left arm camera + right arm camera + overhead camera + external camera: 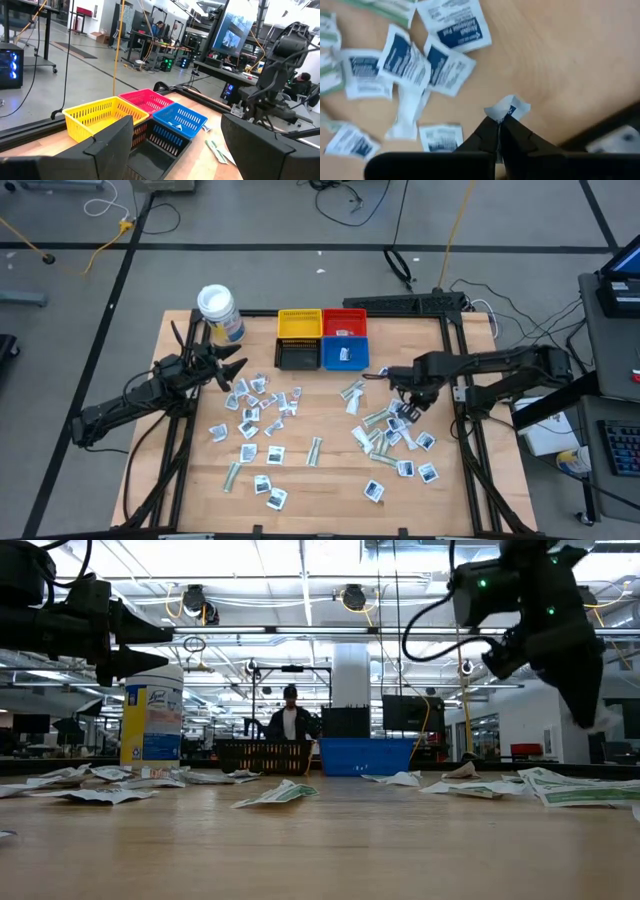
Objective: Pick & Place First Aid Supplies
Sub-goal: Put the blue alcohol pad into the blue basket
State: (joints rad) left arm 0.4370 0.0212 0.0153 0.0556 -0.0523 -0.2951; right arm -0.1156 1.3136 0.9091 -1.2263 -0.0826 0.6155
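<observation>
White paper-thin packet (pixel 507 109) pinched at one edge by the right end effector (pixel 499 131), fingers closed, above the scattered first aid supplies (pixel 390 435) at right of the tabletop (pixel 330 500) (likely light, floppy). Left end effector (pixel 235 370) waits open, upper left.

right gripper (pixel 501 131): fingers (pixel 485 136) pinched together on a small white packet (pixel 509 107) with a blue mark, lifted above the table (pixel 560 60)
other packets (pixel 407 62): white with blue print, scattered and partly overlapping on the table
</observation>
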